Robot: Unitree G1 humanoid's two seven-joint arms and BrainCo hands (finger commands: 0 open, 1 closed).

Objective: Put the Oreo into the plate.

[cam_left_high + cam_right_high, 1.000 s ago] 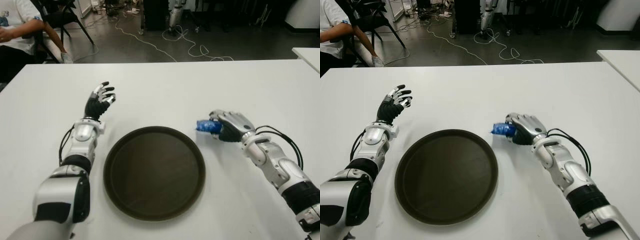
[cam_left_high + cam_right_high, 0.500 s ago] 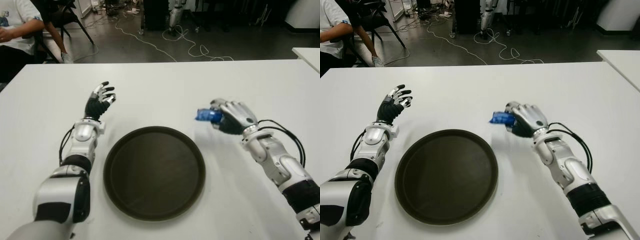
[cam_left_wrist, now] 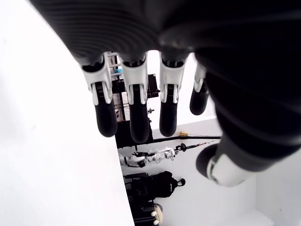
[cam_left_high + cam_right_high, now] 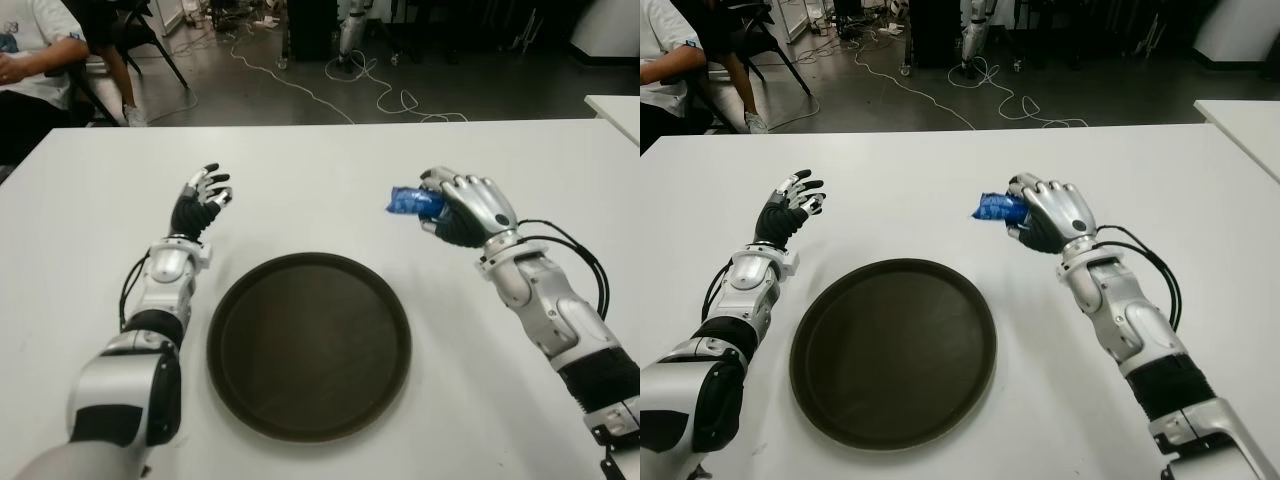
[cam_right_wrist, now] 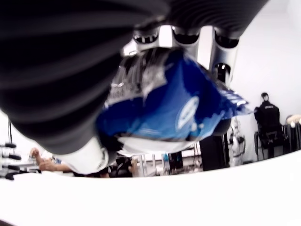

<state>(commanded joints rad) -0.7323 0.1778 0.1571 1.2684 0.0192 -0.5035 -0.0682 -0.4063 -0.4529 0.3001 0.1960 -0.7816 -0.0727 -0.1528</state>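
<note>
- The Oreo (image 4: pixel 407 200), a small blue packet, was clamped in my right hand (image 4: pixel 462 208), with its free end sticking out toward the robot's left. The right wrist view confirmed the fingers (image 5: pixel 221 52) wrapped around the blue wrapper.
- The packet was held clear above the white table (image 4: pixel 330 190), beyond the far right edge of the plate (image 4: pixel 309 345) and not yet over it.
- The plate, a round dark tray, lay flat on the table between the two arms, with nothing in it.
- My left hand (image 4: pixel 200 203) showed to the left of the plate, fingers spread and holding nothing.
- I judged the step in hand to be the carry: pickup was done, placement was not.
- The next move called for swinging the right hand left and toward the robot until the packet was over the plate's middle, lowering it, then opening the fingers.
- A person (image 4: pixel 35 60) sat at the far left, well apart from the work.
</note>
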